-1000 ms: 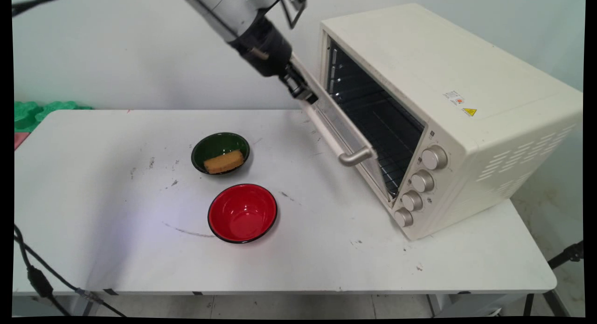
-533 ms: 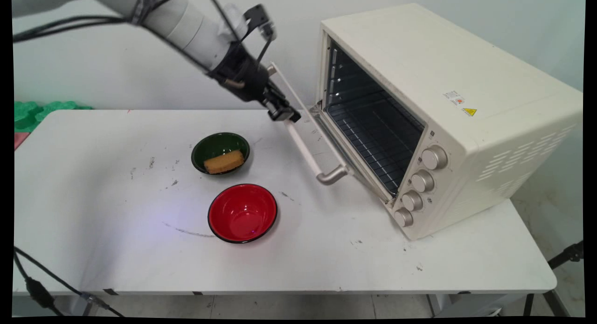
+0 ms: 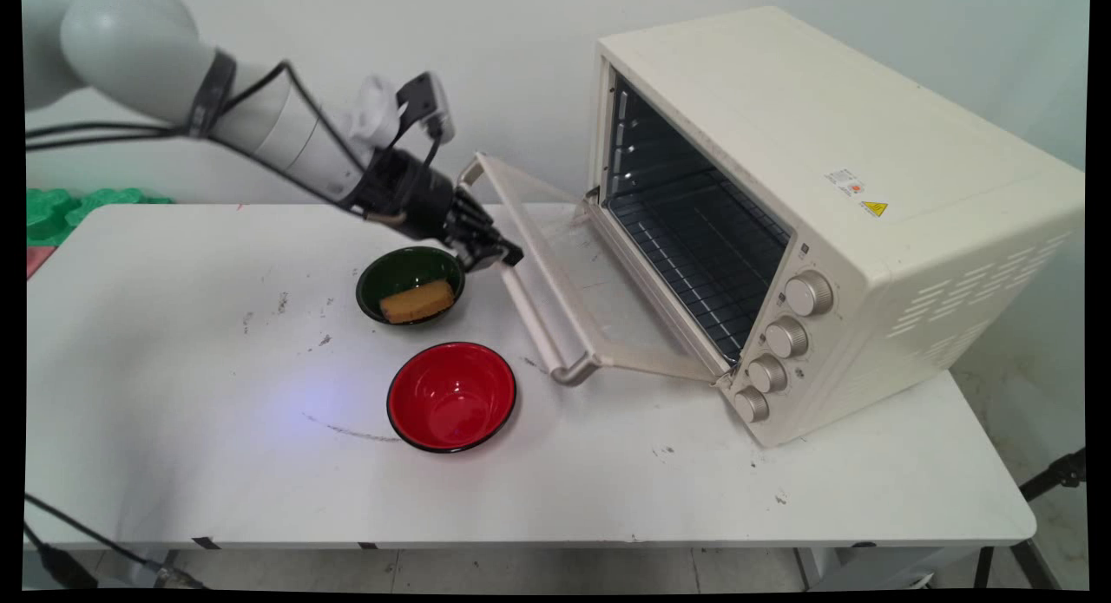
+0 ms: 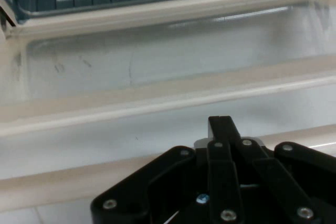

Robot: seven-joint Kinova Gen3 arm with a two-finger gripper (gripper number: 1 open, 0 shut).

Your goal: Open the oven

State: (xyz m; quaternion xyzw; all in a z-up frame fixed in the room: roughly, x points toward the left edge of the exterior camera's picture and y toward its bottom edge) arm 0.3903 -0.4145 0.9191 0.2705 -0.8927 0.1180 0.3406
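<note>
1. Toaster oven [image 3: 833, 152]: yellow triangle warning sign [image 3: 873, 208] on the top face, toward the 3 o'clock end; symbol inside too small to make out.
2. Small white sticker [image 3: 845, 182] at about 11 o'clock from the warning sign, with a red-orange mark; print not legible.
3. Tiny markings beside the knobs [image 3: 785, 337] on the oven's front panel; unreadable.
4. Hand view: no text or label readable.

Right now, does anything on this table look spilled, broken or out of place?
Nothing looks spilled or broken. The toaster oven sits at an angle on the table, its glass door swung down open. The tabletop has dark scuffs. The green bowl holds a yellow sponge-like block; the red bowl is empty.
</note>
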